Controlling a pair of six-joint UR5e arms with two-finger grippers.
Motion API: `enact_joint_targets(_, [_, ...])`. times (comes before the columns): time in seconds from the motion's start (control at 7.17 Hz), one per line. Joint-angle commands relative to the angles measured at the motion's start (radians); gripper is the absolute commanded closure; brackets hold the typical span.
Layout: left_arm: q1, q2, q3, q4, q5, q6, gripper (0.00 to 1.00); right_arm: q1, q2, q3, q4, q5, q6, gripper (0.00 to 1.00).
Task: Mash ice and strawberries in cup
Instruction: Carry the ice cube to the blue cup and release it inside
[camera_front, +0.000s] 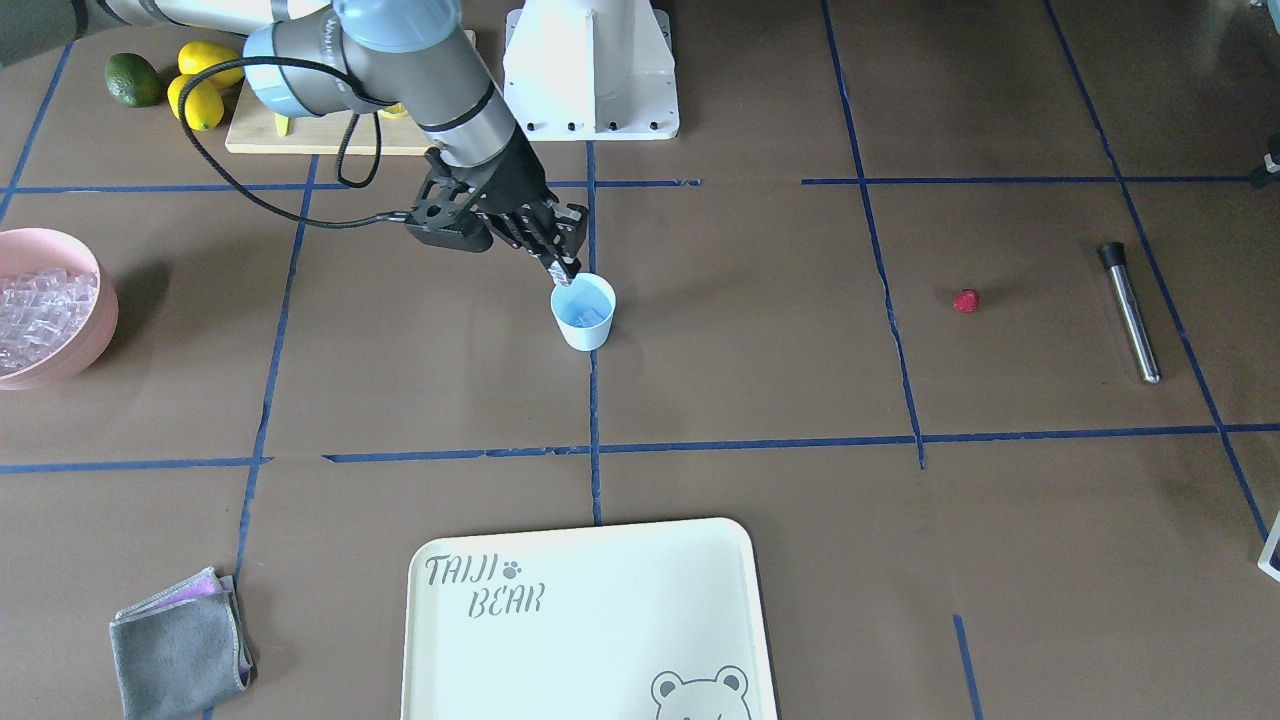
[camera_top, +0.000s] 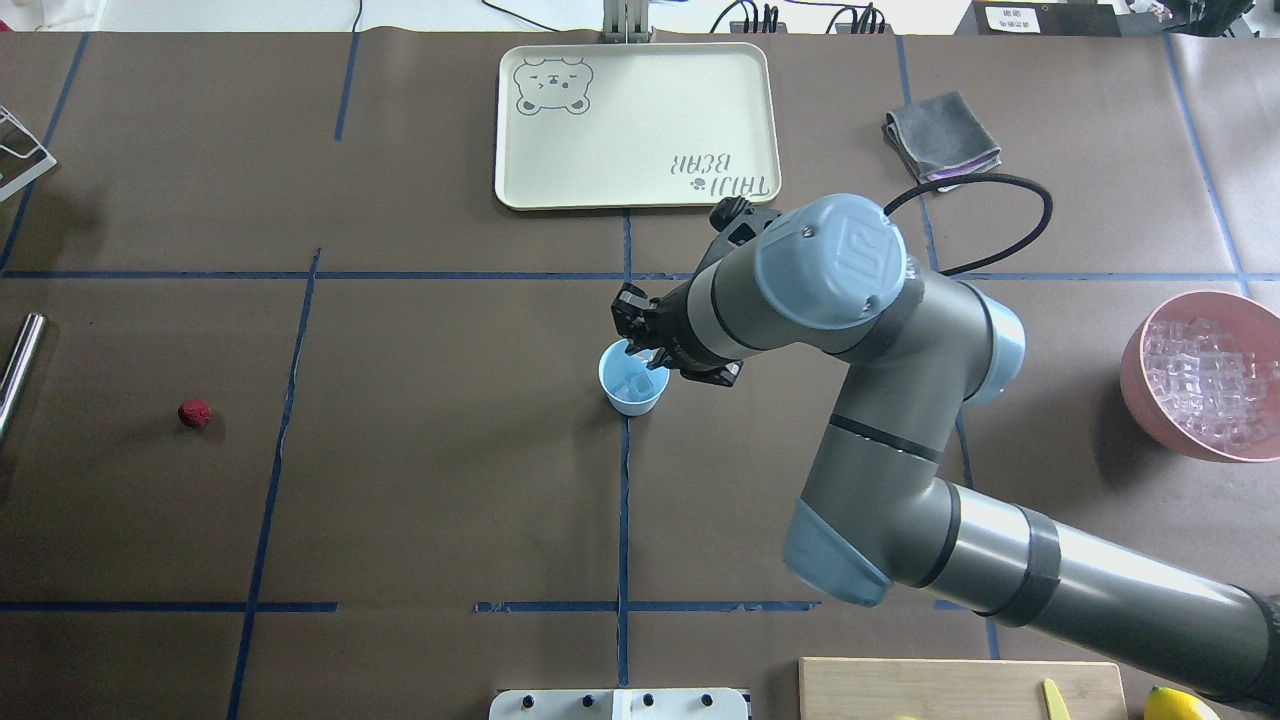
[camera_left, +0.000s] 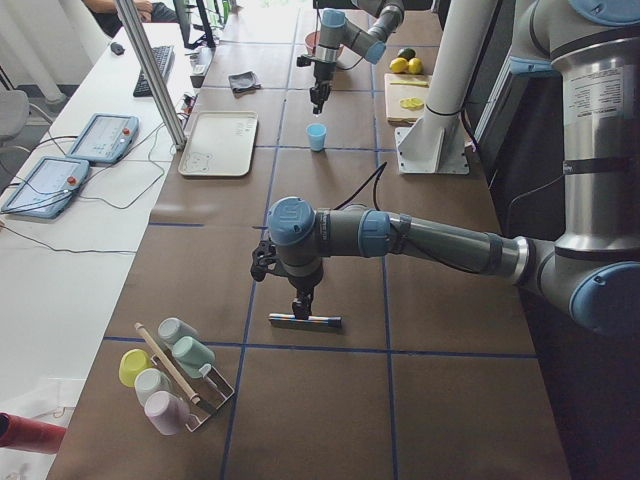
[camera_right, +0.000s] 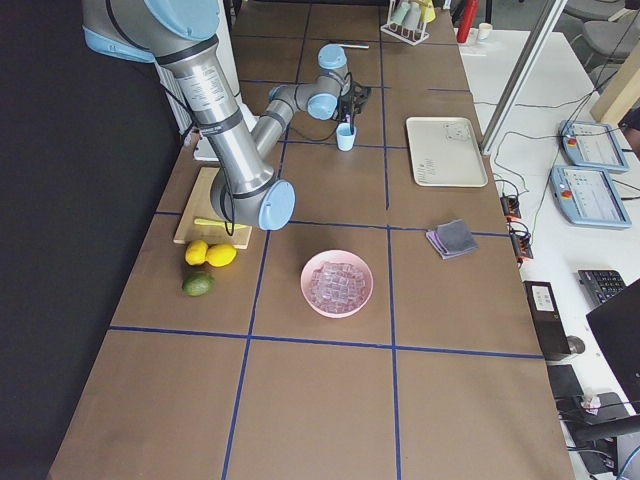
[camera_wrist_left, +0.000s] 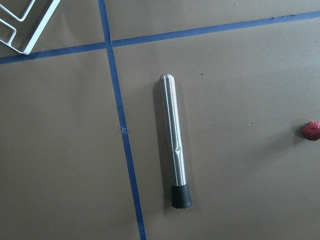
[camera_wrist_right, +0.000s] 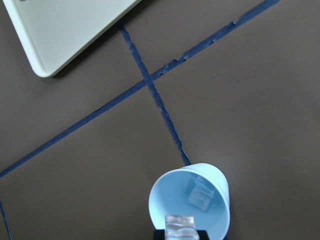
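The light-blue cup (camera_front: 583, 318) stands upright near the table's middle, with one ice cube (camera_wrist_right: 200, 196) lying inside it. My right gripper (camera_front: 565, 271) hangs tilted just over the cup's rim, shut on a second ice cube (camera_wrist_right: 179, 226). The red strawberry (camera_front: 966, 300) lies alone on the mat on my left side. A steel muddler (camera_wrist_left: 175, 145) with a black tip lies beyond it. My left gripper (camera_left: 301, 305) hovers above the muddler. Its fingers do not show in the left wrist view, so I cannot tell whether it is open or shut.
A pink bowl (camera_top: 1135, 385) full of ice sits far on my right. A cream tray (camera_top: 640, 190) and a folded grey cloth (camera_top: 940, 135) lie across the table. A cutting board (camera_front: 300, 135) with lemons (camera_front: 200, 85) and an avocado (camera_front: 133, 80) is by the base. A cup rack (camera_left: 170, 375) stands at my left end.
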Motion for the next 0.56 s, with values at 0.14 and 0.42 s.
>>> enact_joint_targets(0.14, [0.000, -0.001, -0.001, 0.000, 0.000, -0.001, 0.00, -0.020, 0.026, -0.039, -0.003, -0.024, 0.003, 0.98])
enact_joint_targets(0.42, [0.000, -0.001, -0.001, 0.000, 0.000, -0.001, 0.00, -0.020, 0.023, -0.044, -0.011, -0.024, 0.000, 0.54])
